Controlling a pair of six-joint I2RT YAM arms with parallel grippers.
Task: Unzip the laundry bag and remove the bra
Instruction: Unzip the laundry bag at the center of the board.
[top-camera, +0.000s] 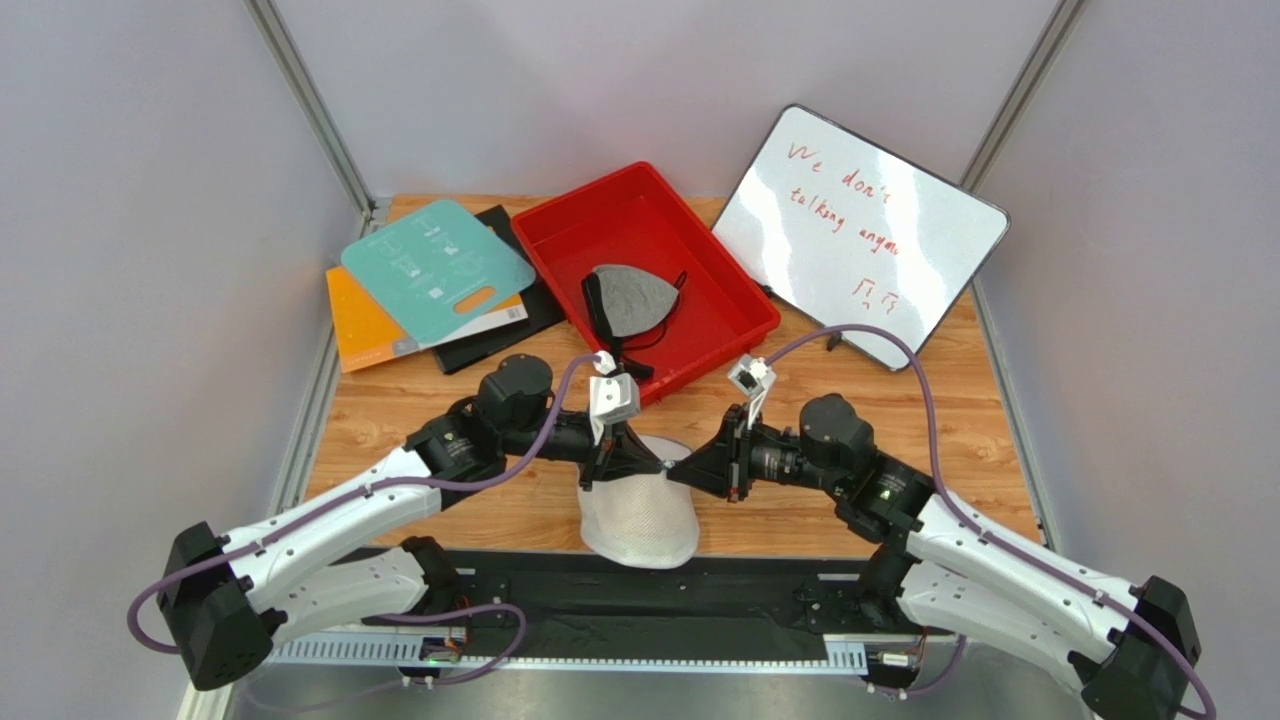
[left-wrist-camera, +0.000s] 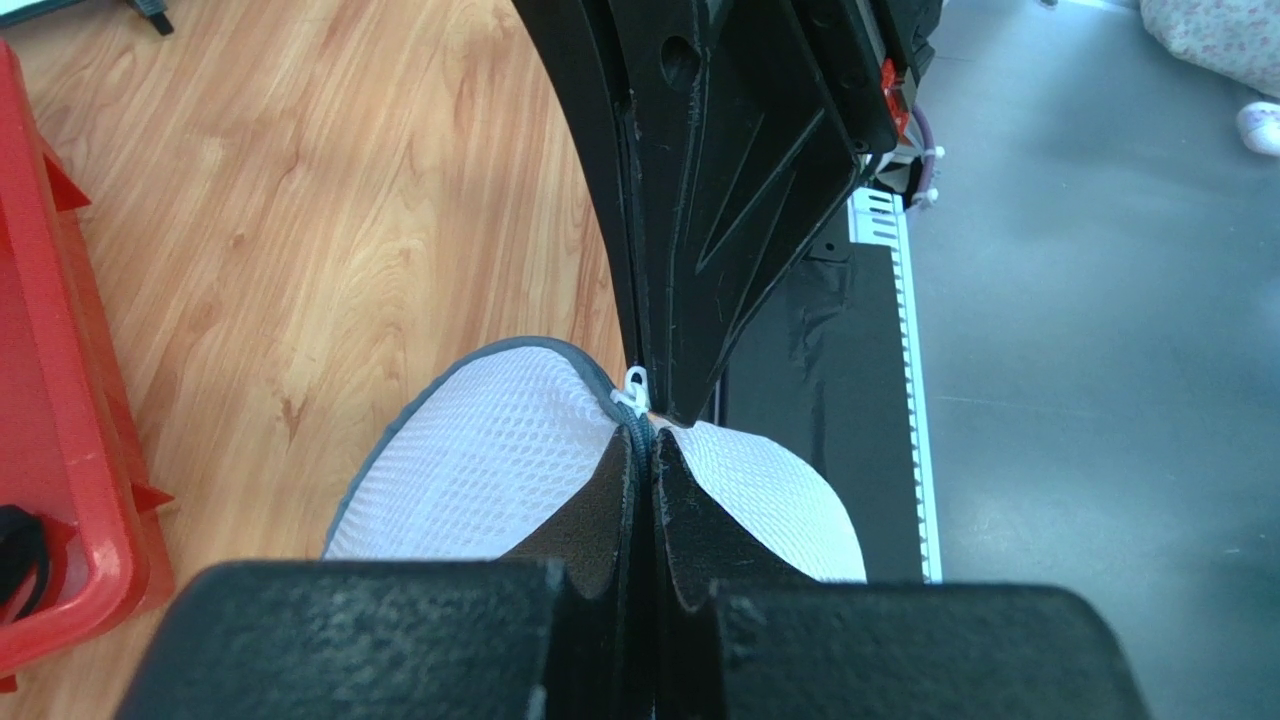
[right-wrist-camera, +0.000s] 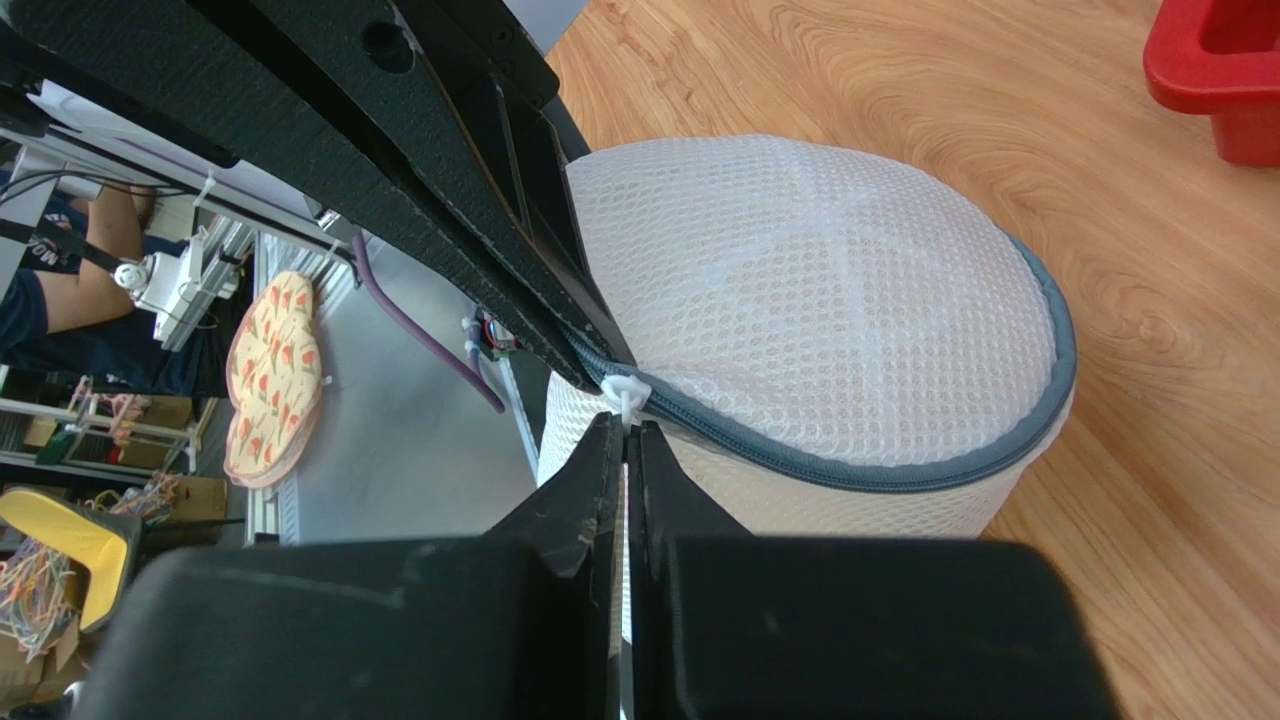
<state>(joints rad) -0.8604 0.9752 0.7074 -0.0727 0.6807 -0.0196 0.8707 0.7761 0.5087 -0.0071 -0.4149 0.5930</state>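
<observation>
The laundry bag (top-camera: 643, 522) is a white mesh dome with a grey zipper band, standing at the table's near edge between both arms. My left gripper (top-camera: 609, 468) is shut on the bag's zipper band (left-wrist-camera: 649, 438), right beside the white zipper pull (left-wrist-camera: 631, 393). My right gripper (top-camera: 679, 473) meets it from the right; it is shut on the white zipper pull (right-wrist-camera: 625, 396), a white strip showing between its fingertips (right-wrist-camera: 601, 450). The zipper (right-wrist-camera: 902, 473) looks closed. The beige bra is hidden; only a beige tone shows through the lower mesh (right-wrist-camera: 842, 510).
A red tray (top-camera: 721, 255) behind the bag holds a grey bra with black straps (top-camera: 631, 300). A whiteboard (top-camera: 857, 225) leans at the back right. Teal, orange and black folders (top-camera: 436, 278) lie at the back left. A black mat (top-camera: 601, 600) runs along the near edge.
</observation>
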